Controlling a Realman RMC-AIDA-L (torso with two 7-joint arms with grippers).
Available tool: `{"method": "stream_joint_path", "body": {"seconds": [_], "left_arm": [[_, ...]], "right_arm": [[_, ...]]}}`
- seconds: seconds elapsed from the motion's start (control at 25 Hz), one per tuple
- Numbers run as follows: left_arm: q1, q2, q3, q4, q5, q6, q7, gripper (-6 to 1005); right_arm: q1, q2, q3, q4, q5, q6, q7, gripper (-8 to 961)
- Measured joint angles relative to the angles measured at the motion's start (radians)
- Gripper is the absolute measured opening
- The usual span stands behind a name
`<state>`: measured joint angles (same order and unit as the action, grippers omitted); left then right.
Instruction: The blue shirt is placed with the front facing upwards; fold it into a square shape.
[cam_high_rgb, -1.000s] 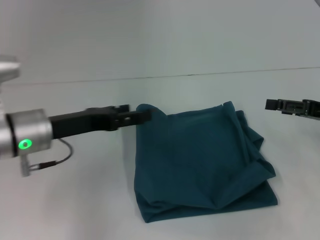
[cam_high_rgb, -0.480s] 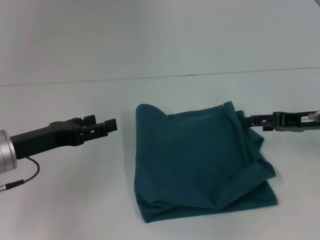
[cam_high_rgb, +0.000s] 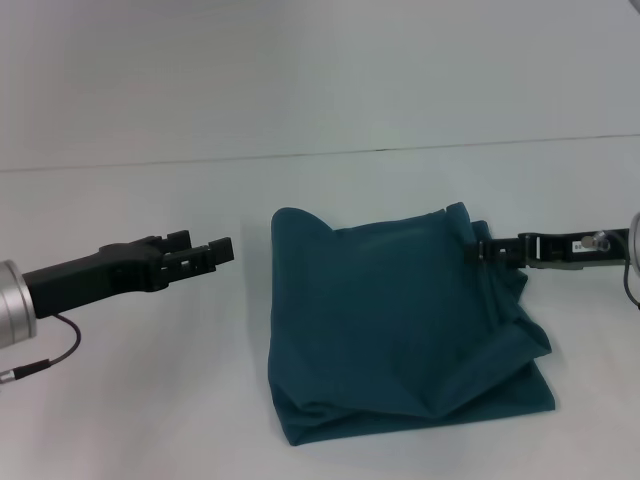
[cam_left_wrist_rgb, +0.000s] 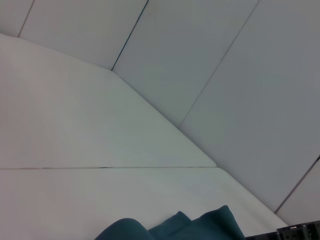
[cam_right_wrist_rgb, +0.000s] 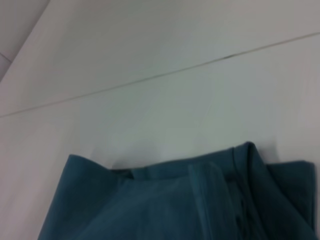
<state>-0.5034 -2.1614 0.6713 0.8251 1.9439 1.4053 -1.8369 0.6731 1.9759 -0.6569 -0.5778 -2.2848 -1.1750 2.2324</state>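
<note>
The blue shirt (cam_high_rgb: 400, 330) lies folded into a rumpled, roughly square bundle in the middle of the white table, with no print showing. My left gripper (cam_high_rgb: 222, 248) is open and empty, hovering to the left of the shirt's far left corner and apart from it. My right gripper (cam_high_rgb: 480, 250) reaches in from the right and is at the shirt's far right corner, at the cloth's edge. The shirt also shows in the left wrist view (cam_left_wrist_rgb: 175, 230) and the right wrist view (cam_right_wrist_rgb: 165, 200). The right gripper shows at the corner of the left wrist view (cam_left_wrist_rgb: 295, 232).
The white table (cam_high_rgb: 150, 400) spreads around the shirt on all sides. A thin seam (cam_high_rgb: 400, 150) runs across its far part. A pale wall (cam_high_rgb: 320, 60) stands behind it. A cable (cam_high_rgb: 60, 345) hangs under my left arm.
My left gripper has drawn back from the shirt's far left corner to the left. My right gripper has moved in leftward to the shirt's far right corner. The shirt has not moved.
</note>
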Motion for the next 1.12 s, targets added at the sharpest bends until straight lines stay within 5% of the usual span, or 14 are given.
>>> {"method": "stream_joint_path", "body": {"seconds": [0.2, 0.84, 1.12], "left_arm": [[0.006, 0.0, -0.002, 0.0, -0.003, -0.009, 0.002, 912], [0.005, 0.0, -0.003, -0.026, 0.0, -0.043, 0.021, 898], [0.005, 0.0, -0.003, -0.026, -0.001, -0.043, 0.031, 892]], "right_arm": [[0.017, 0.004, -0.001, 0.0, 0.003, 0.026, -0.001, 936], [0.066, 0.065, -0.044, 0.009, 0.0, 0.173, 0.001, 386], [0.054, 0.069, -0.064, 0.009, 0.0, 0.198, 0.008, 143]]}}
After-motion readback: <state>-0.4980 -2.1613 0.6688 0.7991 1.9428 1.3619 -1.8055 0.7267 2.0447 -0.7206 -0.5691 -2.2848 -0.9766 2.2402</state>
